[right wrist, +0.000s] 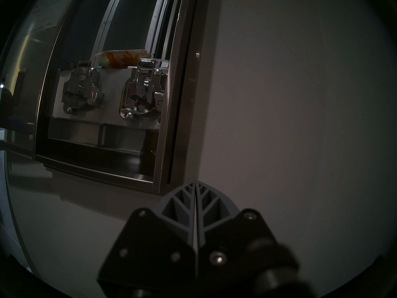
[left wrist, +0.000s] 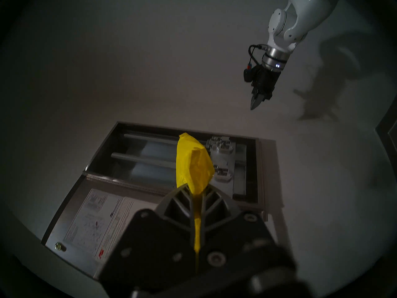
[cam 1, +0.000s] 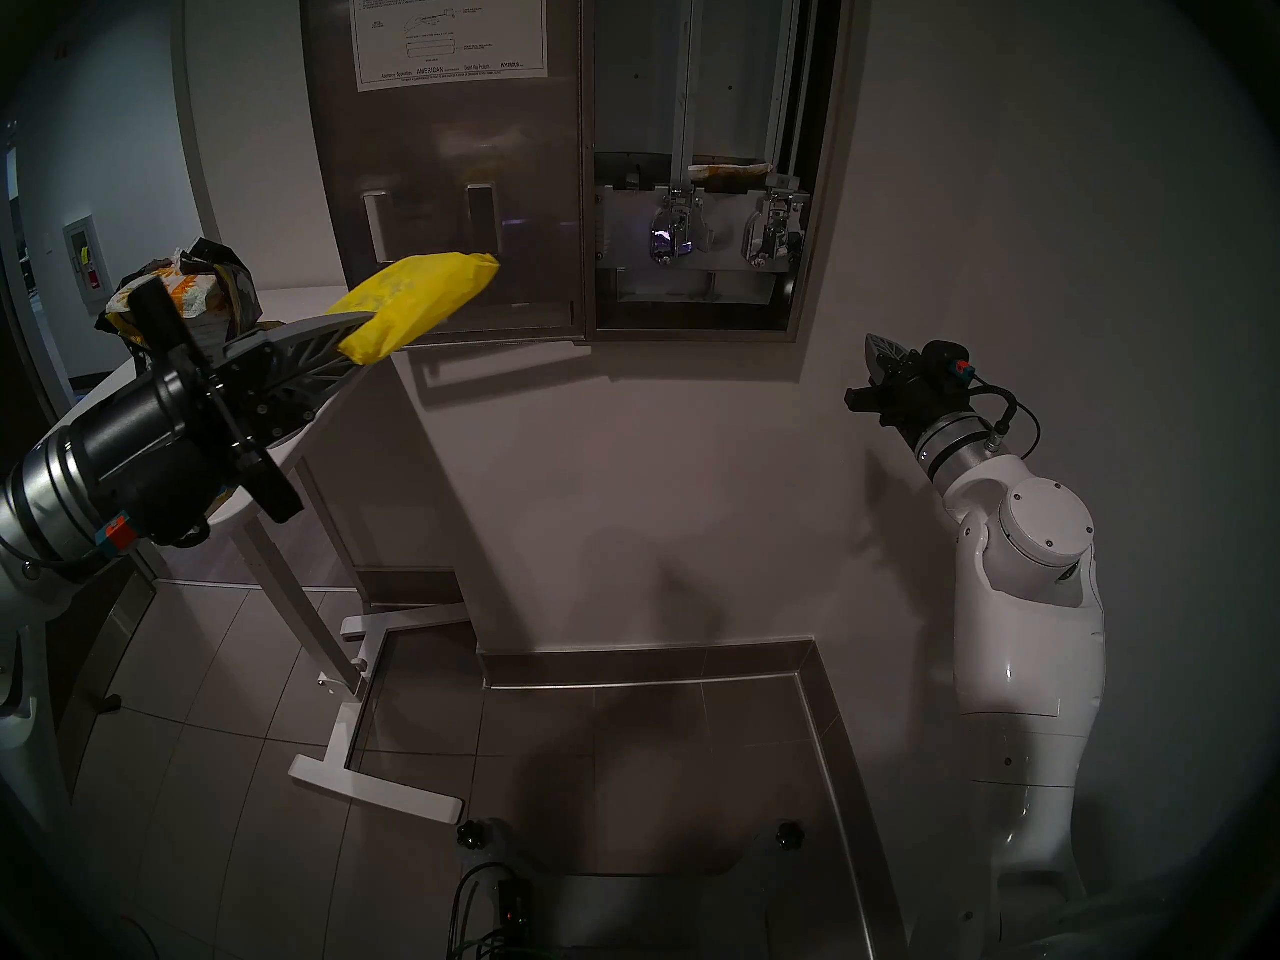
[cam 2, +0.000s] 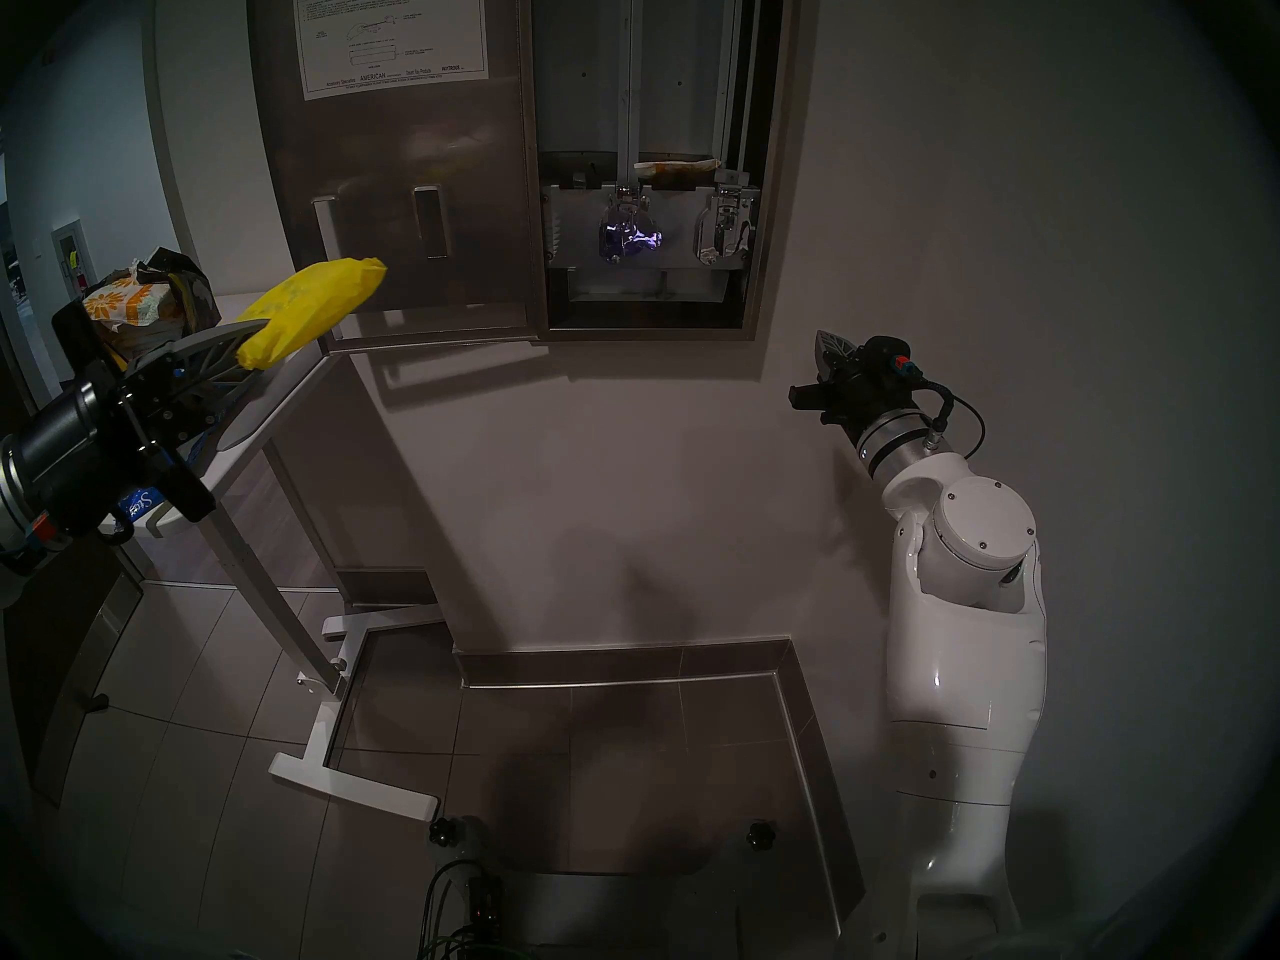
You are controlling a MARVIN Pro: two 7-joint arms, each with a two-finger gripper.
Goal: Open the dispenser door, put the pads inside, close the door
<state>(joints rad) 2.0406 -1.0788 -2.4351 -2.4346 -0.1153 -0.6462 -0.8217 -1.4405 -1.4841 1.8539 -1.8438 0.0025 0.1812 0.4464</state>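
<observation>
The dispenser (cam 1: 699, 72) hangs open on the wall, showing two chrome levers and inner chutes. Its door (cam 1: 443, 196) is swung out to the left, with the white instruction sheet on its back. A white pad with orange flowers (cam 1: 729, 169) lies in the right chute above the levers; it also shows in the right wrist view (right wrist: 122, 58). My left gripper (cam 1: 350, 345) is shut on a bright yellow pad (cam 1: 415, 304), held in front of the door's lower part and left of the opening; the left wrist view (left wrist: 192, 164) shows it too. My right gripper (cam 1: 878, 347) is shut and empty, below and right of the dispenser.
A white stand table (cam 1: 298, 300) at the left carries a torn bag (cam 1: 187, 290) with more flowered pads. Its legs (cam 1: 346, 668) reach over the tiled floor. A steel-edged tile baseboard runs along the foot of the wall. Cables (cam 1: 485, 910) sit at the bottom edge.
</observation>
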